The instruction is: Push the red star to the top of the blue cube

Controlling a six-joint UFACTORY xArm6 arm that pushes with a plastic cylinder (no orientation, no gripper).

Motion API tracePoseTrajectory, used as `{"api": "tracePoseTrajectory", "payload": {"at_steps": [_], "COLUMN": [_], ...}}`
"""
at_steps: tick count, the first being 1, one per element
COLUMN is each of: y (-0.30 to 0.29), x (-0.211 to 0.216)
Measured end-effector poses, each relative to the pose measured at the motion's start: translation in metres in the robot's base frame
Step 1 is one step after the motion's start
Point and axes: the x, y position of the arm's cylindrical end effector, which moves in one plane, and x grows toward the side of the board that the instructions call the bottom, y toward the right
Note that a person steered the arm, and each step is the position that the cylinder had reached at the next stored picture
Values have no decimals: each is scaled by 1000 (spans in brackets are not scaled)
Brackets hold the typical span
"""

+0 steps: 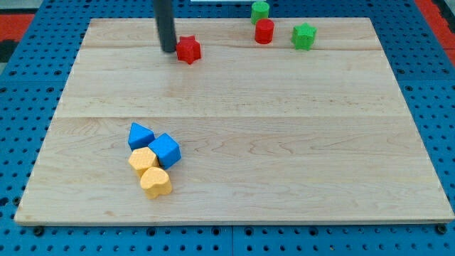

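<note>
- The red star (188,50) sits near the wooden board's (284,142) top edge, left of centre.
- My tip (168,50), the bare end of a dark rod holding nothing, stands just beside the star on its left; contact cannot be told.
- The blue cube (165,150) lies well below, touching a blue triangular block (140,135), a yellow hexagon block (143,160) and a yellow heart block (156,182).
- At the top right: a red cylinder (264,31), a green star (303,36) and a green block (260,11).
</note>
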Motion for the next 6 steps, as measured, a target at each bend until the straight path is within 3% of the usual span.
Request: {"api": "tracePoseTrajectory", "payload": {"at_steps": [1,2,3,4,5,6], "y": [6,-72,-32,60,46,22], "x": [0,-34,-75,-65,12,51]}}
